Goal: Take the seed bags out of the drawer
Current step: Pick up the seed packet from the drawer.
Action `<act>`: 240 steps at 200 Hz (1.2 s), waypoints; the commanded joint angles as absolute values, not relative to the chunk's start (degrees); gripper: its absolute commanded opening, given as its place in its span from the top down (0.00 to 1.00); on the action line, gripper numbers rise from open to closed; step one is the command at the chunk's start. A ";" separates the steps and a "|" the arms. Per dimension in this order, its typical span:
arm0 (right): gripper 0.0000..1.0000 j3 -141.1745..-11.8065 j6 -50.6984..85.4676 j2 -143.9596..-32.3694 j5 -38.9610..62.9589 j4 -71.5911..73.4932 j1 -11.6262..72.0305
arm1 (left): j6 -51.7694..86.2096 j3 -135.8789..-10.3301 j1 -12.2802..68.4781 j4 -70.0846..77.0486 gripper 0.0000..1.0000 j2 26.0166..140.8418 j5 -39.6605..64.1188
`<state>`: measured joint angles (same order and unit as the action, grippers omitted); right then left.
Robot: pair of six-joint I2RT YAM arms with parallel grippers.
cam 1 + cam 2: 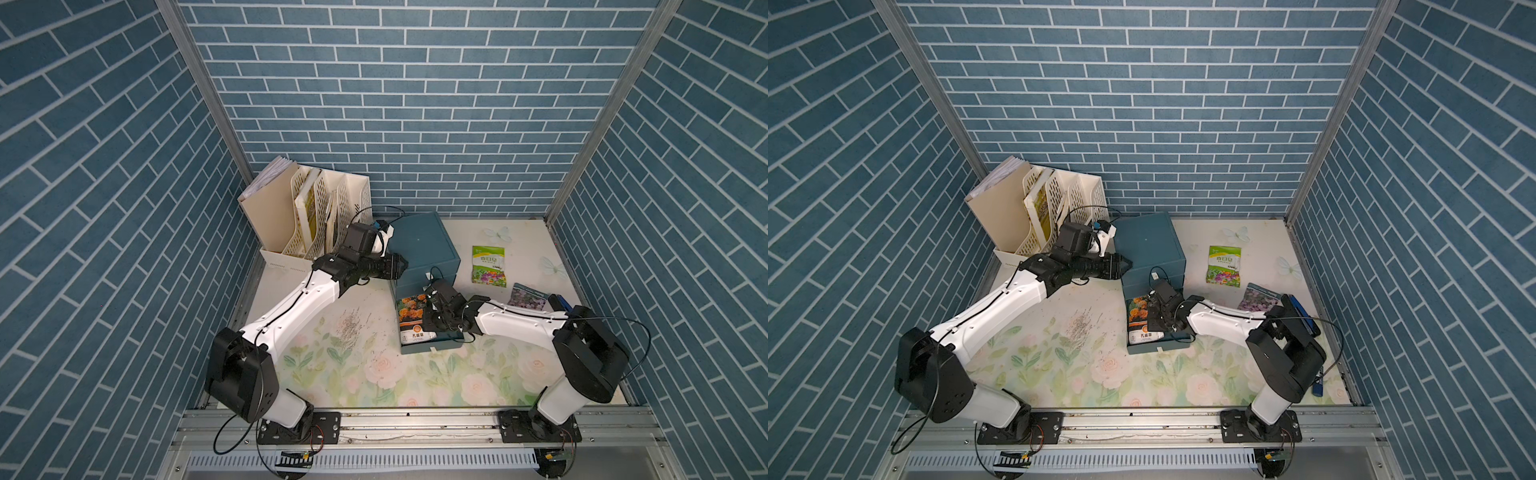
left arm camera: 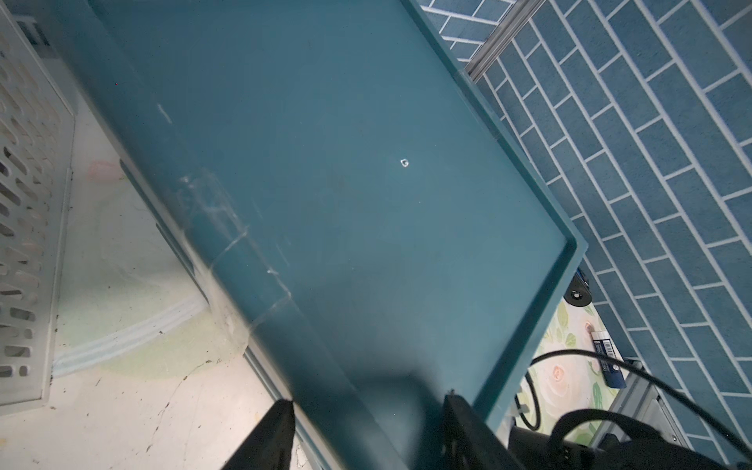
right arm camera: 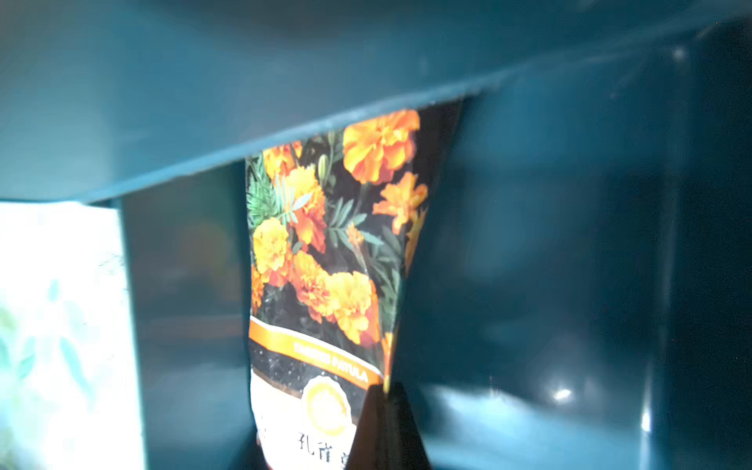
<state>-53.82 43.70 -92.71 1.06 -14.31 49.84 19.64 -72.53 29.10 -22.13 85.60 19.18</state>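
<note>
The black seed bag with orange marigolds point(image 1: 411, 316) point(image 1: 1142, 318) point(image 3: 325, 244) lies in the open bottom drawer point(image 1: 432, 347) point(image 1: 1154, 347) of a teal cabinet point(image 1: 419, 245) point(image 2: 366, 162). My right gripper point(image 1: 430, 320) point(image 1: 1156, 316) point(image 3: 384, 396) reaches into the drawer and is shut on that bag's edge. The green-white seed bag point(image 1: 488, 266) point(image 1: 1224, 266) and the pink-purple one point(image 1: 525, 297) point(image 1: 1258, 297) lie flat on the table right of the cabinet. My left gripper point(image 1: 401, 266) point(image 1: 1127, 264) point(image 2: 368, 401) clasps the cabinet's upper left edge, one finger on each side.
A cream file organiser point(image 1: 316, 216) point(image 1: 1038, 208) with books and folders stands at the back left, close to my left arm. A blue pen point(image 1: 1317, 384) point(image 2: 606, 358) lies near the right wall. Blue brick walls enclose the floral table.
</note>
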 commanded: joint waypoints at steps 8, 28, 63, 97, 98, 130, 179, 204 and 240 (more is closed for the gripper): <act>1.00 -53.57 45.37 -89.62 1.60 -15.50 49.62 | 17.77 -69.74 29.27 -30.41 0.38 86.26 18.13; 1.00 -53.37 45.83 -88.55 1.97 -15.97 49.65 | 17.78 -69.70 29.31 -30.40 0.38 86.26 18.12; 1.00 -52.98 46.84 -86.21 2.49 -16.63 49.48 | 17.76 -69.68 29.27 -30.41 0.38 86.22 18.01; 1.00 -52.95 47.50 -84.41 3.03 -17.55 49.26 | 17.76 -69.78 29.27 -30.32 0.38 86.48 17.97; 1.00 -52.97 47.52 -84.35 3.05 -17.52 49.24 | 17.76 -69.78 29.27 -30.32 0.38 86.48 18.04; 1.00 -53.00 48.20 -82.27 3.96 -19.10 49.22 | 17.67 -70.19 29.27 -30.42 0.38 86.62 17.96; 1.00 -51.16 48.29 -77.42 6.85 -23.50 49.22 | 17.72 -70.39 29.27 -30.42 0.38 86.74 18.06; 1.00 -50.17 48.59 -74.06 6.86 -26.19 49.22 | 17.69 -70.37 29.27 -30.43 0.38 86.82 18.10; 1.00 -47.91 50.46 -68.37 6.51 -29.31 49.20 | 17.76 -70.39 29.28 -30.42 0.38 86.80 18.18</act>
